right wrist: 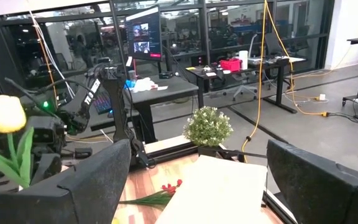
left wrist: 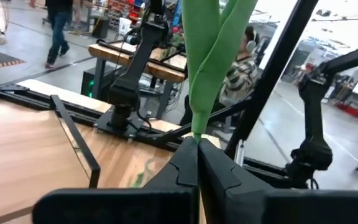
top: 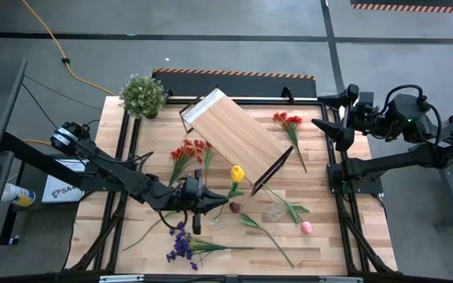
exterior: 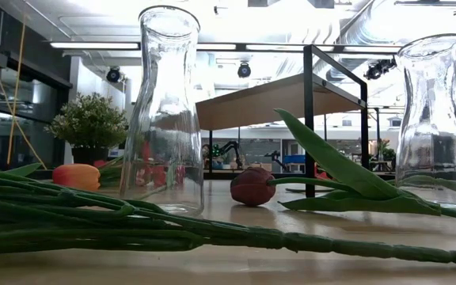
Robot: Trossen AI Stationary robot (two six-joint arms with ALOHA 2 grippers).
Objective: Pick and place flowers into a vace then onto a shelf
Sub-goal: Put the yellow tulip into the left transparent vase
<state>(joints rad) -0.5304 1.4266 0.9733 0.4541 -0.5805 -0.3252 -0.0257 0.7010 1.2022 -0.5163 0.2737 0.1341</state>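
My left gripper (top: pixel 215 199) (left wrist: pixel 197 149) is over the middle of the table, shut on a yellow tulip (top: pixel 237 173) (right wrist: pixel 7 114). A clear glass vase (top: pixel 215 212) (exterior: pixel 162 111) stands just near of it, and a second vase (top: pixel 275 211) (exterior: pixel 438 119) farther right. The light-wood shelf (top: pixel 234 134) (exterior: pixel 275 95) stands slantwise at the far middle. A maroon tulip (top: pixel 234 207) (exterior: pixel 252 186), a pink tulip (top: pixel 306 227), a purple spray (top: pixel 181 245) and red sprays (top: pixel 187 151) (top: pixel 288 119) lie flat on the table. My right gripper (top: pixel 329 126) (right wrist: pixel 197 186) waits open and raised at the far right. My left gripper pinches the yellow tulip's green stem (left wrist: pixel 196 129) between its two fingers, just under the leaves. The fingers come level from the table's left and lie across the stem. The tulip stands upright above them, head up. The stem shows below the fingers.
A bushy potted plant (top: pixel 142 94) (exterior: pixel 90 123) stands at the far left corner. An orange tulip (exterior: pixel 76 176) and long green stems (exterior: pixel 133 226) lie along the near edge. Black frame rails (top: pixel 124 149) run down both table sides. People move in the room beyond.
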